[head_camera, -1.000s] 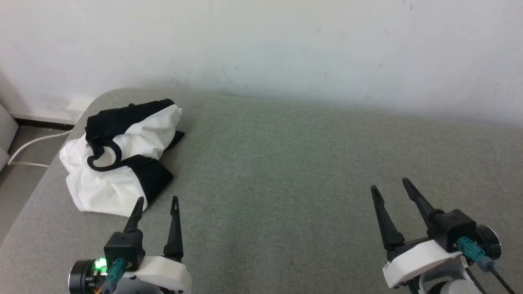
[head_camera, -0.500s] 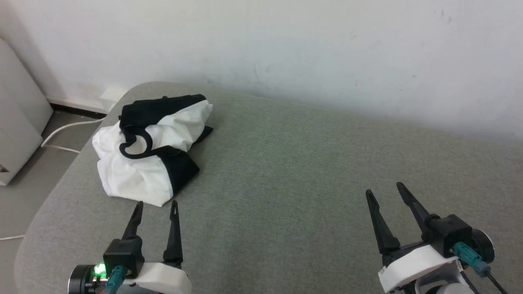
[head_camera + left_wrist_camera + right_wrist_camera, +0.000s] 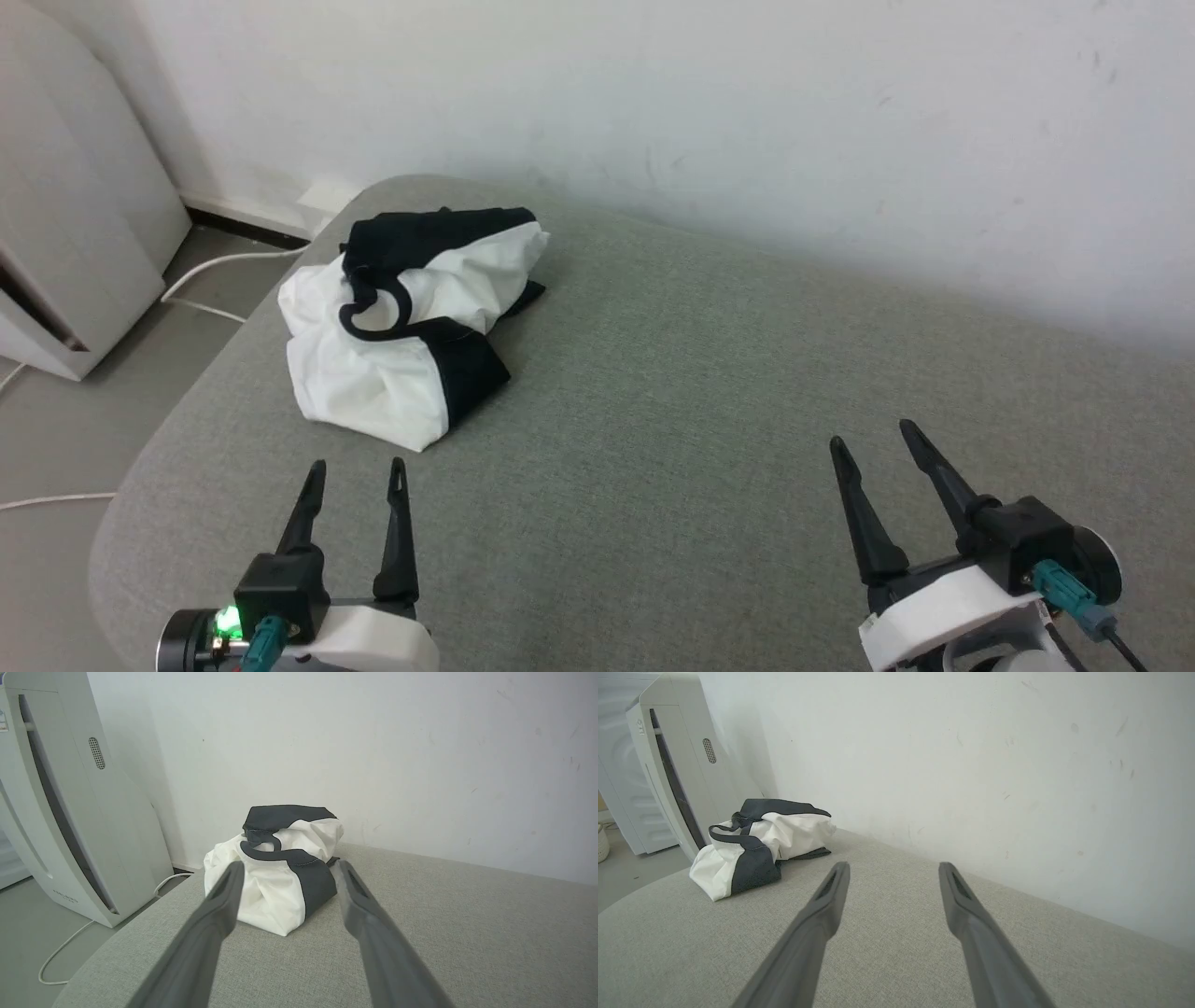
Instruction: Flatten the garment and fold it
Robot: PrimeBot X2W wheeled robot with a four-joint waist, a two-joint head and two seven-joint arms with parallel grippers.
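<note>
Both jaws stand spread wide and empty. The left gripper (image 3: pixel 358 464) points at the garment (image 3: pixel 373 392), which lies near and just ahead of its tips at the far left corner of the pad (image 3: pixel 700 420). The right gripper (image 3: pixel 870 433) is well apart. The garment is a soft, crumpled white-and-black heap, its long axis running toward the wall (image 3: pixel 653 93), on a coarse grey-green weave.

In the head view, the garment (image 3: pixel 392 364) lies on the counter (image 3: pixel 700 420) at upper left of the frame, near its far corner. The left claw (image 3: pixel 358 464) sits at lower left, just below the garment and apart from it. The right claw (image 3: pixel 870 433) sits at lower right, well apart. A wall (image 3: pixel 653 93) runs behind the counter, and an appliance (image 3: pixel 75 233) stands on the floor at the left edge.
</note>
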